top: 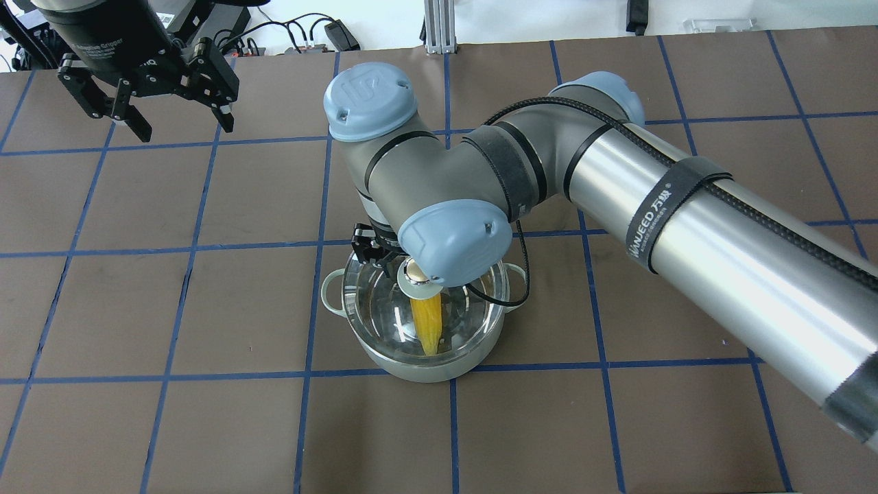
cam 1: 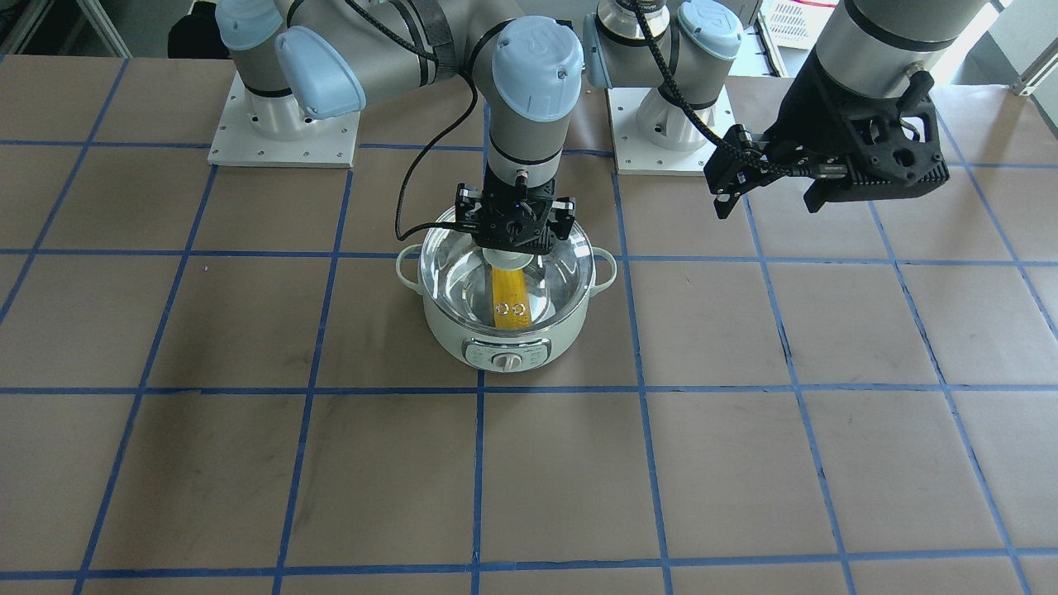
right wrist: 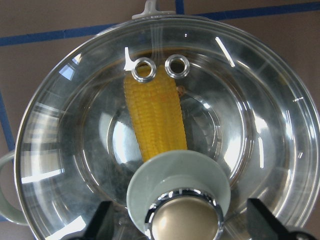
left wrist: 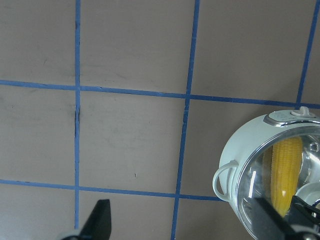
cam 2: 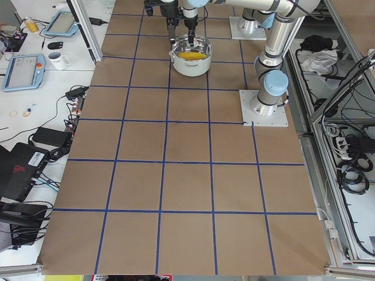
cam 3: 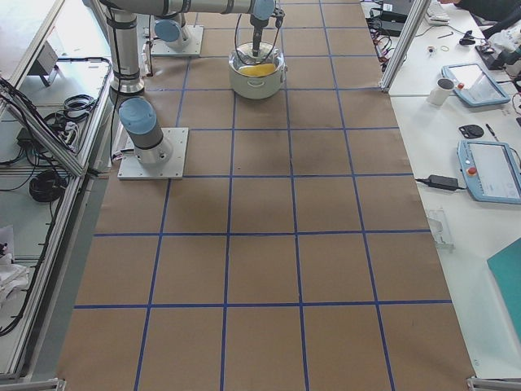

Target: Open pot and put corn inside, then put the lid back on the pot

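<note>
Right wrist-mounted | lid (right wrist: 240, 125) is sitting on pot (cam 1: 446, 330), corn (right wrist: 155, 115) lying inside | right gripper (right wrist: 181, 221) is straddling knob (right wrist: 186, 225), fingers apart | left gripper (top: 185, 130) is hovering aside, spread | glass lid is looking stiff, slick, breakable: knob is the only hold.

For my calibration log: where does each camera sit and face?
Front-facing: across table, facing robot; both arms.
Overhead: behind robot, looking down; right arm over pot.
Exterior left: robot's-left table end; both arms.
Exterior right: opposite end; both arms.
Left wrist: down at table; left gripper.
Right wrist: down on lid; right gripper.
All show the pot.
</note>
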### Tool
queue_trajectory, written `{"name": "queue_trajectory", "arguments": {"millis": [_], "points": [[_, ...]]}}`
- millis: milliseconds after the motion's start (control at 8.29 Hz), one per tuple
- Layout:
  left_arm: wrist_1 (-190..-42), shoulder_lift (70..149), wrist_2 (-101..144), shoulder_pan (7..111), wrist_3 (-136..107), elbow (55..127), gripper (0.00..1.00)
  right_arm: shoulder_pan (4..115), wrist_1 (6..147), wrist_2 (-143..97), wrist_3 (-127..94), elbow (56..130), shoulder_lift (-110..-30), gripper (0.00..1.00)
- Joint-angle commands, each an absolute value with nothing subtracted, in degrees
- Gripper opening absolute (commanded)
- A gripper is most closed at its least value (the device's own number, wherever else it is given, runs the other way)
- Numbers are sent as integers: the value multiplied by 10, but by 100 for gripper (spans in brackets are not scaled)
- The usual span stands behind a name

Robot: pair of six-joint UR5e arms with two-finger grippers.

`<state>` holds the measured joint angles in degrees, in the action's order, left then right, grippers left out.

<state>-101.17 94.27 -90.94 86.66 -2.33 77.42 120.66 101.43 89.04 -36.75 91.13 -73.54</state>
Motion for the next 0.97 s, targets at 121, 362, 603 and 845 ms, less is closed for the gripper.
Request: {"name": "queue_trajectory", "arguments": {"millis": [121, 362, 603, 845], "points": [[-1012, 943, -909, 867, -24, 774, 100, 1184, 1029, 894, -311, 907, -790, 100], [-1012, 943, -910, 867, -24, 774, 100, 1085, 999, 899, -213, 902, -864, 100], [-1012, 943, -909, 867, -24, 774, 100, 960, 941, 893, -91, 902, -919, 100], [-1012, 943, -910, 867, -24, 774, 100, 909, 905, 897, 15, 902, -935, 100]]}}
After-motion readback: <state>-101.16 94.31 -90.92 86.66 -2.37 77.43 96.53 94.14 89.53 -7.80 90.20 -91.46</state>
